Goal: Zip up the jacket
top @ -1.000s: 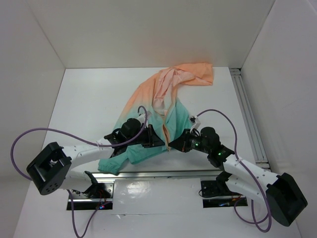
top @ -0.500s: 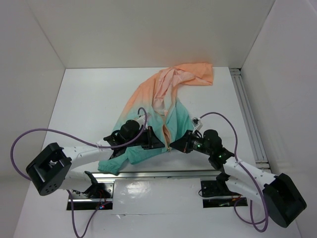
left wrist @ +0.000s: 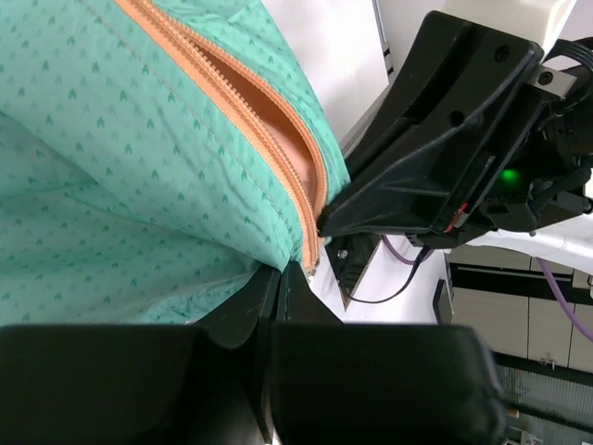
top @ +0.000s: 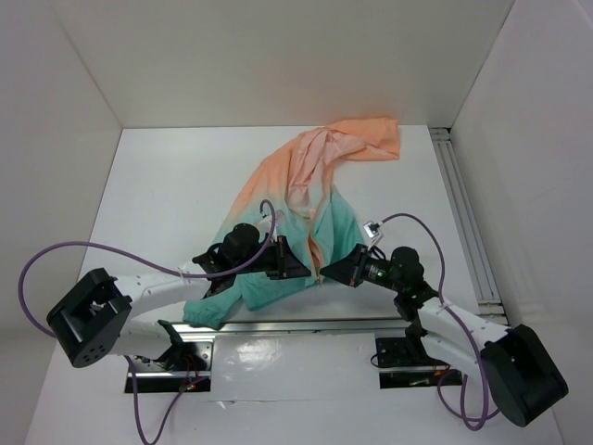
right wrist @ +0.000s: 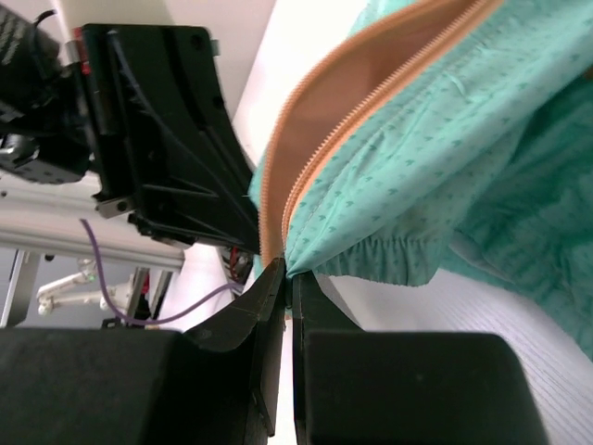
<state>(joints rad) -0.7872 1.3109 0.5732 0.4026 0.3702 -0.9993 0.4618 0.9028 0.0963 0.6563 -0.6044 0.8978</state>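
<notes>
While the left gripper and right gripper each pinch the teal hem beside the zipper foot of the jacket lying mid-table, the two open zipper ends likely need bringing level and touching.

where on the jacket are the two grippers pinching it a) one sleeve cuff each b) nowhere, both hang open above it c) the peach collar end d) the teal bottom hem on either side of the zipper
D: the left gripper and right gripper are each shut on the teal hem of the jacket, beside the lower end of the zipper.
</notes>
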